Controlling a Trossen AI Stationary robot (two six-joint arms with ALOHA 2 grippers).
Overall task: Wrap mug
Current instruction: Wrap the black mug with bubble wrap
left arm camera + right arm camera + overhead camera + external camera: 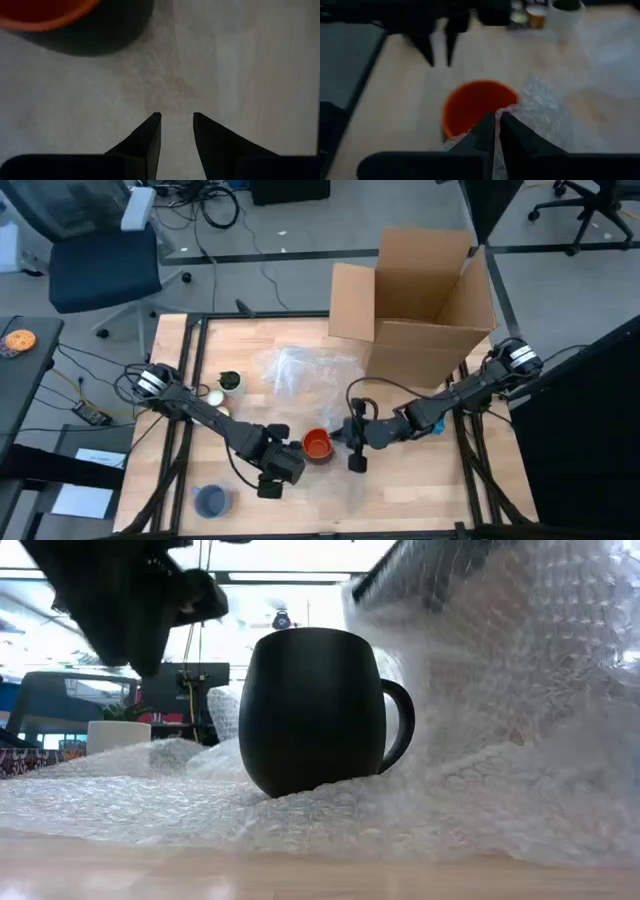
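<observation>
At the lower left of the high view a blue cup (210,500) sits on the desk (180,400), well apart from the work, with a small potted plant (230,382) near the upper left. Moving right, the left gripper (275,482) hangs low just beside the mug (317,445); in its wrist view the fingers (150,132) stand slightly apart over bare wrap, grasping nothing. Centre frame, the mug stands upright on the bubble wrap (300,370), dark outside and orange inside, handle toward the right in the low view. Right of it, the right gripper (356,442) is clenched on a lifted edge of the wrap, its fingers (485,132) pinched together with the sheet rising beside the mug's rim. At the upper right an open cardboard box (425,290) waits. By my judgement the step in hand is folding the first flap over the mug; the next move calls for carrying that edge across the mouth without tipping it.
</observation>
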